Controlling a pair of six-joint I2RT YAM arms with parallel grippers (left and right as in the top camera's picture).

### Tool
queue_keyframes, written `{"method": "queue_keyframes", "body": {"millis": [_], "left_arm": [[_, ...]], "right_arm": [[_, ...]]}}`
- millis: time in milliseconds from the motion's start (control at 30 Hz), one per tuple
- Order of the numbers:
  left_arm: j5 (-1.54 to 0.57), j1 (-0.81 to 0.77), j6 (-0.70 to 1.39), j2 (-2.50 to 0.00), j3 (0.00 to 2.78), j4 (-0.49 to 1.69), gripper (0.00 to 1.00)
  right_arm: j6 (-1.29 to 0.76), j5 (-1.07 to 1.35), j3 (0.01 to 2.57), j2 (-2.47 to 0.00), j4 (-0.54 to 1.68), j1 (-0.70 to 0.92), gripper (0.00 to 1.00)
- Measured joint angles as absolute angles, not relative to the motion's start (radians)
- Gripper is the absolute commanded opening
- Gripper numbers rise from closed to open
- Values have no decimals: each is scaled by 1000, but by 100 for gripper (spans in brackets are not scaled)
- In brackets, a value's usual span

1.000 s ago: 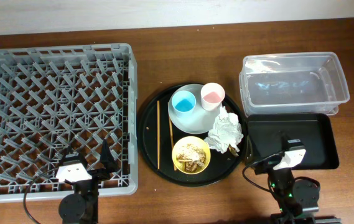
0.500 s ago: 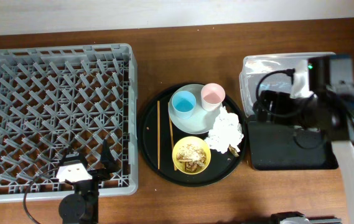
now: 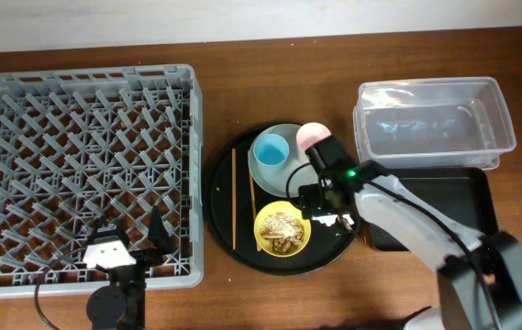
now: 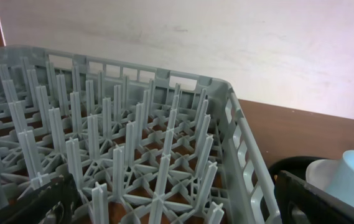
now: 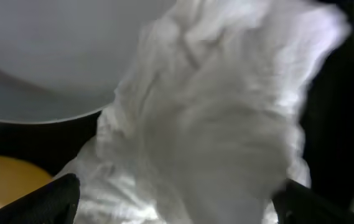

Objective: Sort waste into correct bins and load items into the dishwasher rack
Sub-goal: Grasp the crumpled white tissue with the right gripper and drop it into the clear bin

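**R gripper** (image 3: pixel 327 195): fingers (image 5: pixel 40 199) spread wide, nothing pinched. Set either side of tissue wad (image 5: pixel 214 124), prob. to straddle it before closing.
**Tissue wad:** directly between and ahead of tips, on round tray (image 3: pixel 216 192). Plate (image 5: pixel 52 56) rim just beyond; yellow bowl (image 5: pixel 2 180) beside one tip.
**L gripper** (image 4: pixel 177 208): fingers apart, empty, low over rack (image 4: pixel 133 124) corner; likely parked clear of R arm.
**Bins:** clear tub (image 3: pixel 435 124) and black tray (image 3: pixel 467 188), both well apart from R tips. Wad's likely destination; which bin unclear.

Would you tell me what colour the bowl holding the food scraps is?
Yellow; the bowl shows best in the overhead view.
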State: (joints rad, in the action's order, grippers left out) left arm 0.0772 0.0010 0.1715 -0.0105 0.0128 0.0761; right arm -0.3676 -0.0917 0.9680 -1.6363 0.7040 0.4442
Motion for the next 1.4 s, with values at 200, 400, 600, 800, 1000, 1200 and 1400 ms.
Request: {"method": "queue_keyframes", "body": {"millis": [200,400,600,800,1000,1200,1400], "left_arm": [[77,1,171,-11,13,76,99],[77,1,171,-11,13,75,99],[76,1,171,-11,13,76,99],[75,1,171,-11,13,76,99],[75,1,171,-11,13,76,99],[75,1,171,-11,13,76,99],[75,1,171,-11,13,76,99]], "right_arm": [[-390,-86,968,-1737,683,444,43],[-381,-89,1141,-1693,918,445,4],[-376,-366,1436,-1564,952,209,5],[-360,-276,1435,-1853,779,-83,100],[-170,-55,1764,-1762,1182,-64,76],[-140,204,1785,-1608,1453,529,50],[-357,53,1238,-1618,842,976,50]]}}
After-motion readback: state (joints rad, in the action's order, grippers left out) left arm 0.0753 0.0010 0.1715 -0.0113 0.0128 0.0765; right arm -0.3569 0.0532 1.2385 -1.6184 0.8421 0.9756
